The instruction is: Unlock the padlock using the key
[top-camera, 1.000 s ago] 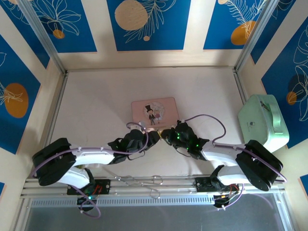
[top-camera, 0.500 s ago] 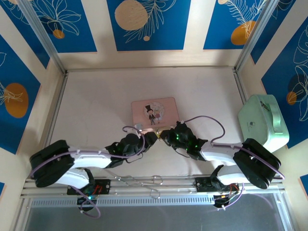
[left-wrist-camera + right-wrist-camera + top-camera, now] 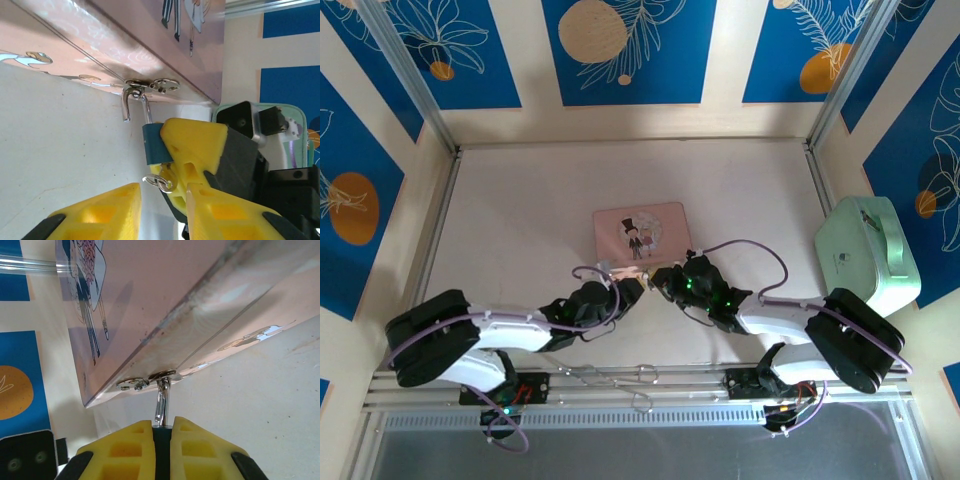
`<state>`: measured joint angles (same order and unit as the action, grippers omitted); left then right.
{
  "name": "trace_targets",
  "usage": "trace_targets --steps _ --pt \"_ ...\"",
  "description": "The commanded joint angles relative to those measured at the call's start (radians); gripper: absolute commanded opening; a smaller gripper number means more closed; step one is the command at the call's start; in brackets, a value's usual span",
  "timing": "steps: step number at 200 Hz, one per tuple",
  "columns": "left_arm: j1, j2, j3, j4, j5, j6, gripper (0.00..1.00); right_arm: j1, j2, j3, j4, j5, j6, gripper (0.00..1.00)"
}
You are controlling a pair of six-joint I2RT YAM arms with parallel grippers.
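A pink illustrated tin box [image 3: 642, 232] lies flat at the middle of the pale bench [image 3: 520, 200]; its small silver hasp [image 3: 159, 85] sits on the near wall; a mint-green case [image 3: 868, 252] stands at the right edge; a looped metal tool [image 3: 610, 376] lies along the near edge.

You're looking at a pink box [image 3: 642, 230] printed with a cartoon couple, teal padlock [image 3: 152, 145] with silver shackle at the box's front, yellow pads [image 3: 200, 450] on your right tool [image 3: 161, 432], mint-green case [image 3: 868, 250] right of the box, off-white surface [image 3: 520, 220].
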<state>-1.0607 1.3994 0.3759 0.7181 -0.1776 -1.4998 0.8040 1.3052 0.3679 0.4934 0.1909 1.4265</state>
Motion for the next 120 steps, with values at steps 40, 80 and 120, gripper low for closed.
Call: trace_targets --steps 40,80,120 --pt "-0.005 0.069 0.054 0.128 0.050 -0.015 0.29 0.010 -0.015 0.008 0.061 0.000 0.023 0.00" --pt "-0.012 0.056 0.029 0.072 0.028 -0.066 0.29 0.012 -0.002 0.008 0.081 -0.006 0.037 0.00" --pt "-0.016 -0.040 0.015 -0.063 -0.019 -0.074 0.29 0.012 0.002 0.011 0.073 -0.005 0.040 0.00"
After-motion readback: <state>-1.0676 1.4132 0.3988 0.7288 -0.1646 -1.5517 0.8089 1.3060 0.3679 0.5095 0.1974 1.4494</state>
